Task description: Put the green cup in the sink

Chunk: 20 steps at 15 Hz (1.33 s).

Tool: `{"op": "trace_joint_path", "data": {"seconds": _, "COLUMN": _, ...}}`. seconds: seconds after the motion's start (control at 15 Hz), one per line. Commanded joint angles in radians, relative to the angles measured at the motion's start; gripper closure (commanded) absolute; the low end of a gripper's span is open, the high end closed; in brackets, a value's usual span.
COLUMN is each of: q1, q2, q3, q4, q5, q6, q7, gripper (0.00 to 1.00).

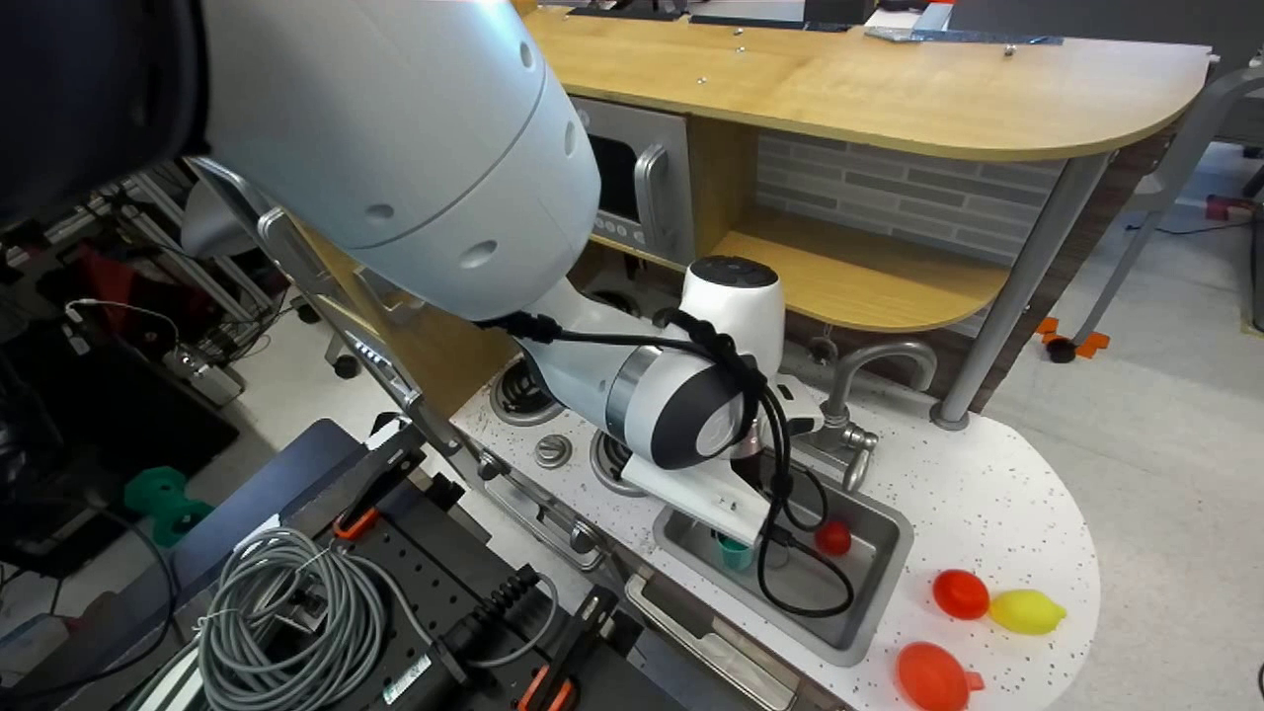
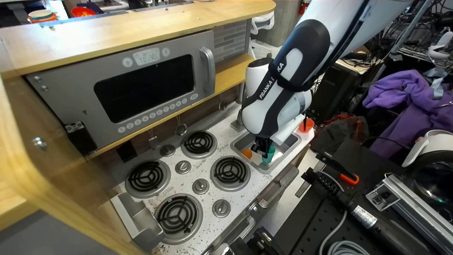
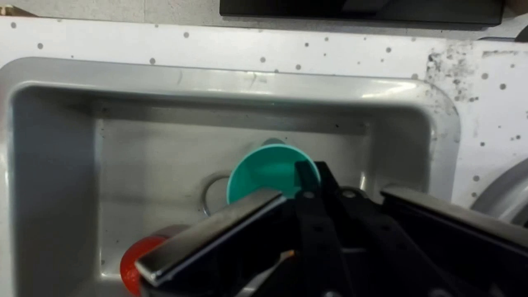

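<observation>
At wrist-view centre, the gripper [image 3: 317, 167] pinches the green cup [image 3: 268, 171] by one side, likely to stand it upright in the sink [image 3: 165, 78].

Both exterior views high, angled down, sharing sink [image 1: 874, 573]; wrist view close above, facing down.

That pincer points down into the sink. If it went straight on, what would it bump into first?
Probably the bottom of the sink. The pincer is closed on the wall of the green cup, so the cup's base would likely land first; whether it touches now, I can't tell.
</observation>
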Motion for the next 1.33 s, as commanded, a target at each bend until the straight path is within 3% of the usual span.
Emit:
{"op": "trace_joint_path", "data": {"seconds": 0.0, "q1": 0.024, "q2": 0.057, "q3": -0.015, "q4": 0.090, "q5": -0.015, "q6": -0.081, "q7": 0.039, "gripper": 0.99}}
{"op": "trace_joint_path", "data": {"seconds": 0.4, "q1": 0.051, "q2": 0.121, "q3": -0.019, "q4": 0.214, "q5": -0.025, "q6": -0.159, "q7": 0.060, "gripper": 0.99}}
{"op": "trace_joint_path", "data": {"seconds": 0.47, "q1": 0.054, "q2": 0.128, "q3": -0.020, "q4": 0.225, "q5": -0.027, "q6": -0.171, "q7": 0.060, "gripper": 0.71}}
{"op": "trace_joint_path", "data": {"seconds": 0.67, "q1": 0.056, "q2": 0.133, "q3": -0.015, "q4": 0.226, "q5": -0.036, "q6": -0.186, "q7": 0.049, "gripper": 0.57}}
{"op": "trace_joint_path", "data": {"seconds": 0.87, "q1": 0.062, "q2": 0.107, "q3": -0.016, "q4": 0.175, "q5": -0.047, "q6": -0.172, "q7": 0.047, "gripper": 0.34}}
{"op": "trace_joint_path", "data": {"seconds": 1.13, "q1": 0.045, "q2": -0.026, "q3": -0.015, "q4": -0.007, "q5": -0.071, "q6": -0.081, "q7": 0.017, "gripper": 0.05}}
{"op": "trace_joint_path", "data": {"seconds": 1.27, "q1": 0.044, "q2": -0.099, "q3": -0.025, "q4": -0.104, "q5": -0.081, "q6": -0.024, "q7": 0.021, "gripper": 0.00}}
